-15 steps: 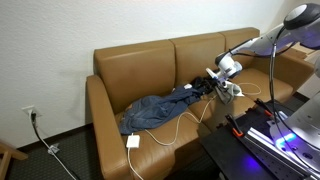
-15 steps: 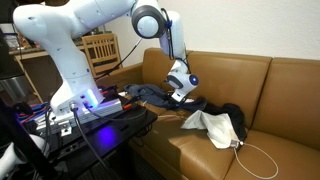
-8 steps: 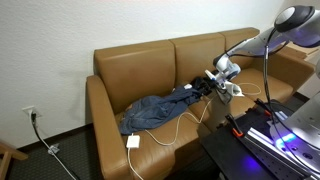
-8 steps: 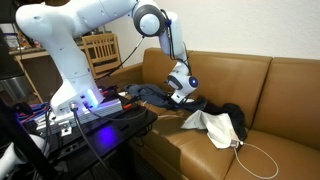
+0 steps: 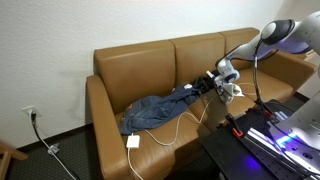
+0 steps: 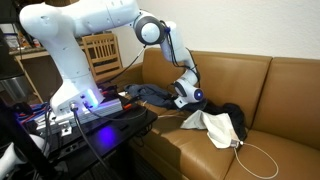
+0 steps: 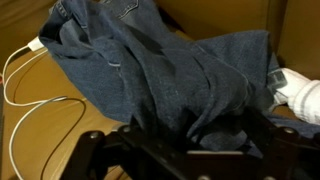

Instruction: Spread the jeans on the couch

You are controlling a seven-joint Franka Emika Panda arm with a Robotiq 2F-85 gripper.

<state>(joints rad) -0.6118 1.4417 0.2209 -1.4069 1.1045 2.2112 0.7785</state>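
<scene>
My gripper (image 5: pixel 214 81) is down low over the middle of the couch (image 5: pixel 140 62), right at one end of the jeans (image 5: pixel 158 108). In the wrist view my gripper (image 7: pixel 205 140) sits at the bottom edge, dark and close, and the blue cloth of the jeans (image 7: pixel 150 70) bunches up right against it. A fold of the cloth lies there, but I cannot tell for sure if my fingers are closed on it or only touching it.

The jeans lie rumpled on the seat. In an exterior view they stretch from the seat near one arm of the couch toward the middle, where my gripper is. They are not flat; they have many folds and bumps.

A white cable (image 5: pixel 175 128) curls over the front of the seat beside the jeans, and a white plug block (image 5: pixel 133 141) lies on the seat by the arm of the couch. In the wrist view the white cable (image 7: pixel 22 88) loops on the brown seat at the left side.

In an exterior view my gripper (image 6: pixel 186 97) is just above the seat, and a white cloth (image 6: pixel 212 125) lies on the couch (image 6: pixel 280 90) beside it, with something dark next to that. The jeans (image 6: pixel 150 95) show behind my arm.
</scene>
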